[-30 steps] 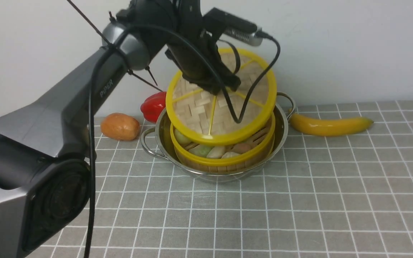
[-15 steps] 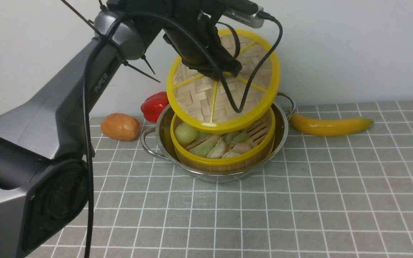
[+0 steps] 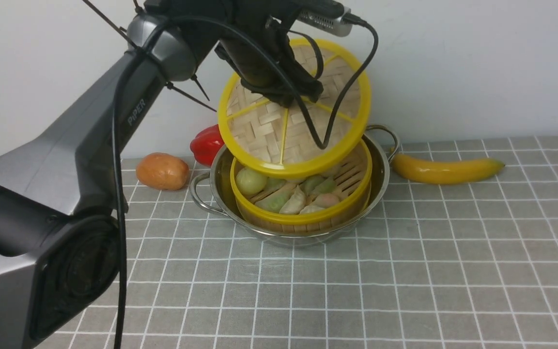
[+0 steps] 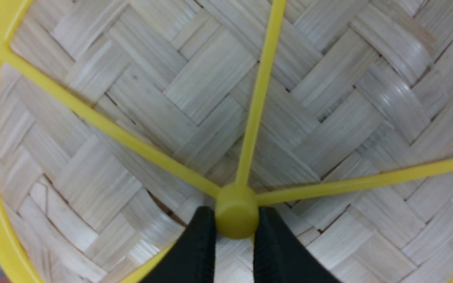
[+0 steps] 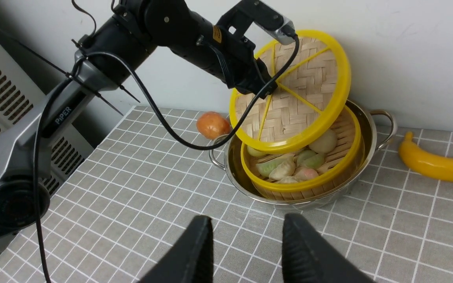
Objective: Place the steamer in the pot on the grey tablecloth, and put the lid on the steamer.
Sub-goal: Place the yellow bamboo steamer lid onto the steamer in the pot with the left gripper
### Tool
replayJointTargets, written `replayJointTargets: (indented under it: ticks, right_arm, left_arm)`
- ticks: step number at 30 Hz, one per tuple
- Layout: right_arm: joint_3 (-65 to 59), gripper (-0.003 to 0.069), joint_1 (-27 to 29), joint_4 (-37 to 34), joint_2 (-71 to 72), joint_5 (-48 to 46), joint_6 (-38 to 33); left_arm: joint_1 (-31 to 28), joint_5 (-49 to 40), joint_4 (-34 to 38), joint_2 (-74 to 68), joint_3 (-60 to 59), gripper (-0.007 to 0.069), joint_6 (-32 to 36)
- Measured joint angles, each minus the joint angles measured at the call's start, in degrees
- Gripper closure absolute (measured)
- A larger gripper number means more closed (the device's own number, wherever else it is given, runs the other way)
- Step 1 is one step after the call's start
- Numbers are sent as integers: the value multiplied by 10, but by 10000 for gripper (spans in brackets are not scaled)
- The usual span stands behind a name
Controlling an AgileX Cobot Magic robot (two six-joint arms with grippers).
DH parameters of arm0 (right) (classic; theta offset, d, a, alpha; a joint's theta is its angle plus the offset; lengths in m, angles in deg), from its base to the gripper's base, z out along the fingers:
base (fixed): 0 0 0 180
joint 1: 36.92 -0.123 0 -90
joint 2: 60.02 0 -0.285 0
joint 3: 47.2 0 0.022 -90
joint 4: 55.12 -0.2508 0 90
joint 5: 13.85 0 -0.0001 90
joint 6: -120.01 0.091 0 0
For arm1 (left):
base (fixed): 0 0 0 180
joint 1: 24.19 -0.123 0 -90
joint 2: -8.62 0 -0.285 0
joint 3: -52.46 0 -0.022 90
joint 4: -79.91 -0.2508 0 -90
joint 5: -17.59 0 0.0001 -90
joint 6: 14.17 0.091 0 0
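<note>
Left to right. Orange-brown round fruit (image 3: 162, 170) and red pepper (image 3: 206, 144) sit on the grey tablecloth (image 3: 405, 271) behind-left of the pot (image 3: 379, 174); neither matters to the task. The pot is on the cloth, centre-back, with the steamer (image 3: 303, 218) already seated inside it and its rim roughly level. Dumplings (image 3: 298, 198) are exposed on its floor. So I'd call step one done and lid placement the step in hand. The left gripper (image 3: 284, 94) reaches in from the left above the pot. The wrist view shows its fingers (image 4: 205, 236) pinched either side of the yellow centre hub of the lid (image 3: 264, 133), so it's a firm hold on the lid. The lid is in the air and tilted steeply, top face toward the camera, low edge hanging over the steamer's opening and high edge up by the wall. I can't tell whether the low edge touches the steamer rim, but it isn't seated. Next move, as I read it: level the lid, centre it rim over rim, lower it until it sits flush, then let go. Risk: if it goes down tilted, one edge drops inside onto the dumplings. The banana (image 3: 446, 168) is right of the pot, apart from it. The right gripper (image 5: 246, 243) is near-side over bare cloth, jaws apart, holding nothing.
</note>
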Motion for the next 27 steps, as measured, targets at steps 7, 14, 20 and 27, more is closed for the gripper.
replayJointTargets:
  ticks: [7,14,20,27]
  right_arm:
    - [0,395,0,16,0,0,2]
    - [0,395,0,28,0,0,2]
    - [0,395,0,49,0,0,2]
    - [0,395,0,59,-2,-1,3]
  left_arm:
    - [0,0,4,0,0,511,-3]
    - [0,-2,17,32,-2,511,-14]
    - [-1,0,17,104,-20,511,-16]
    - [-1,-2,7,165,-133,511,-10]
